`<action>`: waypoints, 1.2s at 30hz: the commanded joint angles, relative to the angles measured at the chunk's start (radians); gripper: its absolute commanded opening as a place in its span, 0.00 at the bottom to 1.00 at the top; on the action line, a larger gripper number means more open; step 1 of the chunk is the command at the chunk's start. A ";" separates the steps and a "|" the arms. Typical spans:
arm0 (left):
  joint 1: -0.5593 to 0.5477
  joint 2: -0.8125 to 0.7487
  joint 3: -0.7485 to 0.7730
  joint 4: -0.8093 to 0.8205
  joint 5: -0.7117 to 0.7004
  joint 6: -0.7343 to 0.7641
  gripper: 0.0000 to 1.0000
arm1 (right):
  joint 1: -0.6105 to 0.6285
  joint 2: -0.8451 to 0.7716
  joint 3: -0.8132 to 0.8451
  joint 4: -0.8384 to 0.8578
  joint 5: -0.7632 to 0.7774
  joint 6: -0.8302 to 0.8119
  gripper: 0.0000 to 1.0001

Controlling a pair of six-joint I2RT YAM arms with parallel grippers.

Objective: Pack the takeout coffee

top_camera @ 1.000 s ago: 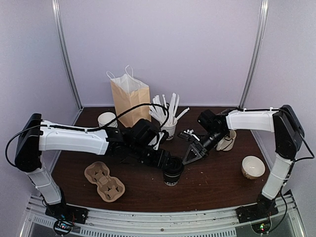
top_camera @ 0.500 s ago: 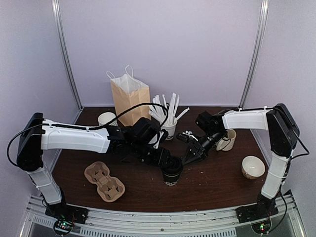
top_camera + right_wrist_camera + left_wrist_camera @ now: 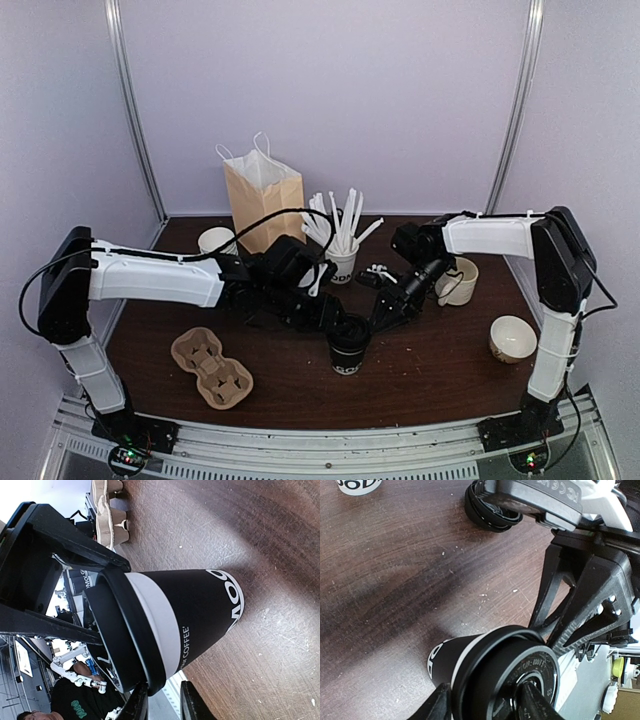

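- My left gripper point(image 3: 485, 707) has its fingers point(image 3: 439, 707) spread to either side of the lid point(image 3: 495, 655) of the takeout coffee point(image 3: 347, 352). I cannot tell whether they press on it.
- My right gripper point(image 3: 164, 701) has its fingers a narrow gap apart, holding nothing, with the tips just beside the lid's rim.
- The coffee stands upright on the table point(image 3: 440, 375), near the middle. Its long axis is vertical, lid up.
- The cup of white sticks point(image 3: 342, 258) stands behind it.
- The paper bag point(image 3: 262, 200) is upright at the back, its contents hidden.
- The pulp carrier point(image 3: 210, 366) lies front left.
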 commanded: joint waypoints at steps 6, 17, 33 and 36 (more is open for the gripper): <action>-0.015 0.019 -0.063 -0.114 -0.092 0.078 0.48 | 0.007 0.026 0.013 0.093 0.216 -0.108 0.24; -0.084 -0.089 0.025 -0.170 -0.158 0.096 0.67 | 0.006 0.021 0.142 0.001 0.189 -0.159 0.34; 0.005 -0.179 0.073 -0.258 -0.245 0.194 0.70 | -0.016 -0.175 0.045 -0.010 0.187 -0.219 0.44; 0.039 -0.174 0.054 -0.172 -0.151 0.223 0.67 | -0.014 -0.283 -0.103 0.106 0.135 -0.205 0.45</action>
